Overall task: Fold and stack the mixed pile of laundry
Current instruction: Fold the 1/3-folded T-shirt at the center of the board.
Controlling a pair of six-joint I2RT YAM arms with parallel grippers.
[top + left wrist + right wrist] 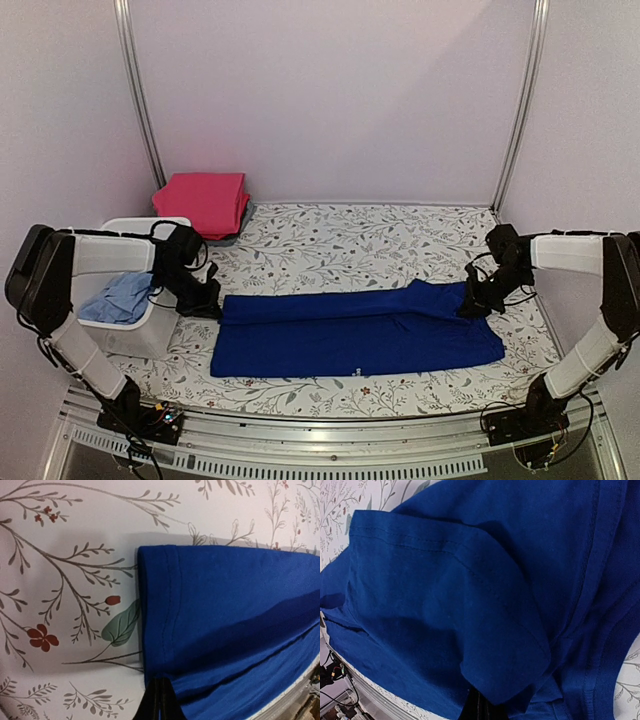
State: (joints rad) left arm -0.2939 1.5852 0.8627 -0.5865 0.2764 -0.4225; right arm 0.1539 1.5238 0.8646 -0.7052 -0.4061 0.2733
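Left pincer [206, 302] and right pincer [470, 304] each pinched the T-shirt on a floral desk [340, 245] between pale walls [330, 90].

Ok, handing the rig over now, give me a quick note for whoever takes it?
Left gripper: shut on the left end of the royal-blue T-shirt.
Right gripper: shut on its right end.
T-shirt lies stretched across the table.
Done: pink-red garment sits folded at the far left corner.
To do: fold the T-shirt, stack it; pale-blue cloth waits in the white basket.
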